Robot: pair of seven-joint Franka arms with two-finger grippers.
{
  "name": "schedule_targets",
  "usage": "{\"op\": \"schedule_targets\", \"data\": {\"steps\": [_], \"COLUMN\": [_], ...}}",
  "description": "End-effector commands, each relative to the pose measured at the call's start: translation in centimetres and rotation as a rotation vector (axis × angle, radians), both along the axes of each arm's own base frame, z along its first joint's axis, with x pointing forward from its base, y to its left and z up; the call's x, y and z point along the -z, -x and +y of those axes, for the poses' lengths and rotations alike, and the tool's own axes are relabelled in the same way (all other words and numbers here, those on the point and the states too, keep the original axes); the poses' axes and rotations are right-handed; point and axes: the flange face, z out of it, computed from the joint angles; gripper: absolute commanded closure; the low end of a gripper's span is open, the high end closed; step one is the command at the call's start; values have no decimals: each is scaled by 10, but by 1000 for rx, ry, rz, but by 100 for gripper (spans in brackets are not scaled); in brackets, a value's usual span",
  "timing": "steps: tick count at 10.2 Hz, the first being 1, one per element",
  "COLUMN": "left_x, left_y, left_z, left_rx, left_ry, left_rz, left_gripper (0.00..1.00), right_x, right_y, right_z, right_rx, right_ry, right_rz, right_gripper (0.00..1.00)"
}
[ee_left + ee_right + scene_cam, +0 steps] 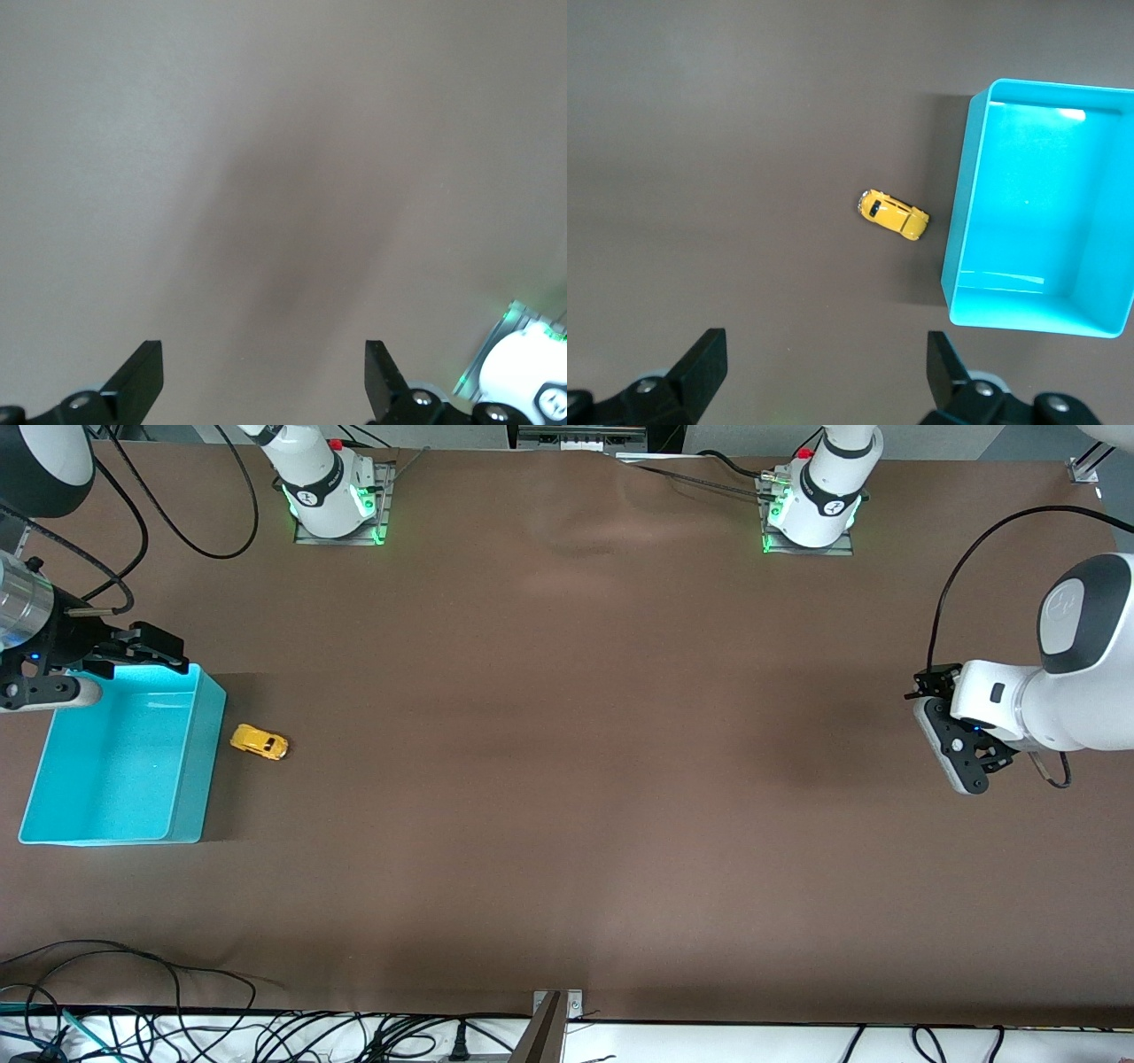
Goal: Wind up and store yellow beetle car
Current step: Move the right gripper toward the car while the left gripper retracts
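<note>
Brown table (567, 779): yellow beetle car (259, 742) just beside turquoise bin (190, 779).

My right arm overlaps one corner of the turquoise bin (124, 762). The yellow beetle car (259, 741), beside the bin, is too small to show any winding key.

Turquoise bin (190, 757) wall just beside yellow beetle car (259, 741) (one side blocked), brown table (567, 779) open around its remaining sides
</note>
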Motion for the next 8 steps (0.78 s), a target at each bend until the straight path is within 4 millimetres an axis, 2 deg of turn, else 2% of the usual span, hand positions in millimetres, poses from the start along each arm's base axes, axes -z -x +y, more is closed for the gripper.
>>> {"op": "schedule_targets", "data": {"steps": [1, 2, 4, 5, 6, 8], "left_x": [-45, -54, -76, -90, -94, -113], "left_y": [8, 11, 21, 29, 37, 57], "left_z": [-32, -44, -71, -83, -104, -86], "left_rx": [-189, -302, -494, -549, -570, -660], "left_ry": [-33, -63, -112, -127, -146, -179], "left_rz": [-10, -13, -43, -65, -77, -185], "left_gripper": [0, 0, 0, 0, 0, 0], "right_x": [12, 20, 41, 54, 65, 90], "right_y": [0, -2, -3, -4, -5, -6], "right_z": [1, 1, -2, -3, -6, -20], "right_rx": [-187, -271, -301, -349, -393, -493], "right_ry": [-43, -59, -64, -71, -77, -75], "right_rz": [49, 61, 73, 68, 59, 13], "right_gripper": [0, 0, 0, 0, 0, 0]}}
